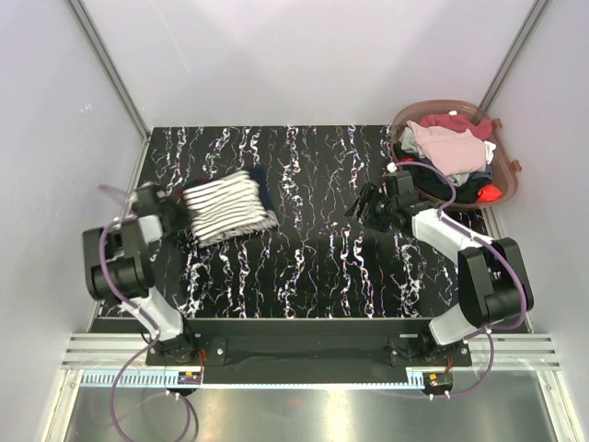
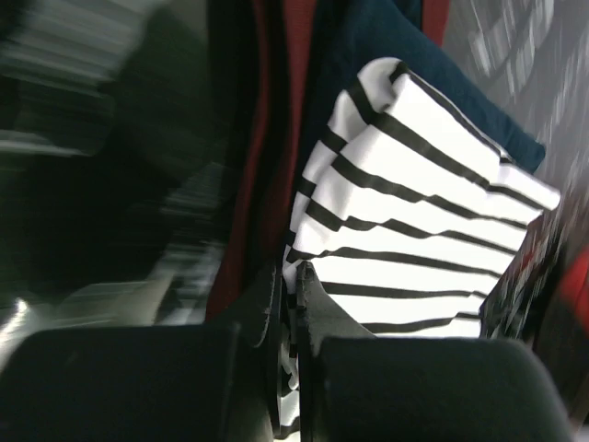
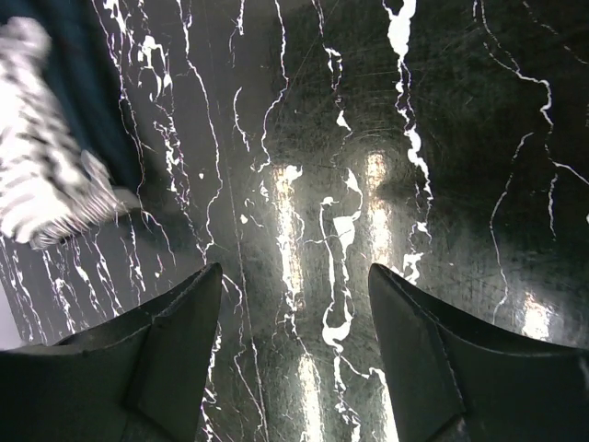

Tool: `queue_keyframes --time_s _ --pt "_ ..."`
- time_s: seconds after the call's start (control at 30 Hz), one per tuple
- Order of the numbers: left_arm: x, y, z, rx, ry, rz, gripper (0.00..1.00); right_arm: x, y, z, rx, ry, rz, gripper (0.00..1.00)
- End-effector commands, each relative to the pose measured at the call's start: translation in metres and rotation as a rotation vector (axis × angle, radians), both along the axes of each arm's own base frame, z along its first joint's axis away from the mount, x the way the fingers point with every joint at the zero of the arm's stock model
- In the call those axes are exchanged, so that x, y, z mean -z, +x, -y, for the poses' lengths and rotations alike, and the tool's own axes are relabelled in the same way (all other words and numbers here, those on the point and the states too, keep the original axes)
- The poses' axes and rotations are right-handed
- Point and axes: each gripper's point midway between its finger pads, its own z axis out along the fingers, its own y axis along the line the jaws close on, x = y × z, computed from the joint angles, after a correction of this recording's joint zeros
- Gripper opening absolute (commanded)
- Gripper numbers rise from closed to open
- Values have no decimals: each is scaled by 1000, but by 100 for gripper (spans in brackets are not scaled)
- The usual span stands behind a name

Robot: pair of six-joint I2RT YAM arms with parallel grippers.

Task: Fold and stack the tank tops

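On the left part of the table (image 1: 313, 267), the striped tank top (image 1: 230, 207) lies folded into a compact bundle. It sits on top of the navy tank top (image 1: 263, 180), which shows only as a dark strip along the far and right sides. The bundle runs roughly left to right across the table, a little slanted, with its near right corner reaching toward the middle.

My left claw (image 2: 293, 276) is at the bundle's left end, pinched tight on a fold of the striped cloth; the stripes run straight in between the fingers. I cannot tell whether the navy layer below is caught in the pinch too. The cloth stretches away from this claw toward the table's centre, so I judge the pull travels the other way, toward the table's left edge, along the bundle's length.

My right claw (image 1: 370, 201) is well apart from the pile, jaws spread wide and holding nothing, over bare tabletop. The left arm is plainly the nearer one. To reach the bundle's free end, the right arm would have to cross the open stretch between.

That stretch gives the most room to move. To the left, the table edge is close behind my left wrist. At the far right corner stands the basket (image 1: 515, 175), heaped with other clothes (image 1: 451, 147), just behind my right arm.
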Motion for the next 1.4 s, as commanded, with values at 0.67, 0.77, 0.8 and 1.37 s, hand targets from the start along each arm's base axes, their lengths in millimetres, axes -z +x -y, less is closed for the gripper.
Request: queue_keyframes --time_s 0.67,0.77,0.8,1.37 --pt "-148 -90 -83 -559 284 191 99 -24 19 -8 -31 33 89 85" --pt "-178 -69 -12 -238 298 344 99 -48 17 3 -13 -1 222 98" --pt "-187 -63 5 -150 331 406 99 -54 15 6 -10 -5 264 100" --pt "-113 -119 117 306 405 652 99 -64 -53 56 119 -52 572 100"
